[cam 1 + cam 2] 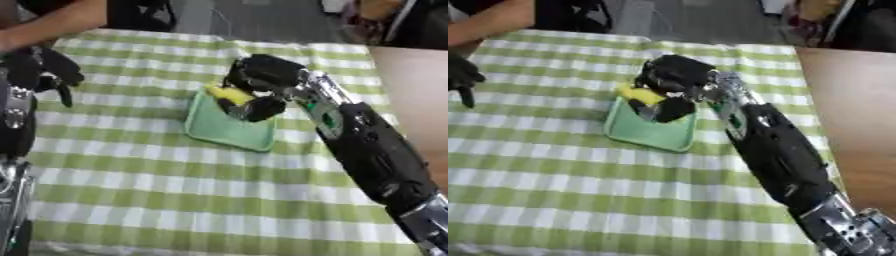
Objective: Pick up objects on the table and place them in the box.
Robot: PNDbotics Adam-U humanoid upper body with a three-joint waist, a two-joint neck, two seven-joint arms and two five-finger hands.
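Near half of the checked cloth (175,200) lies bare; you can sweep either arm across it. Right hand (262,82) and forearm sit over the green box (223,131), blocking its far and right sides. Box's near and left rims stay open to approach. Left hand (39,70) hangs at the left edge, well apart. A person's arm (52,22) crosses the far-left corner.

No legible text or labels.
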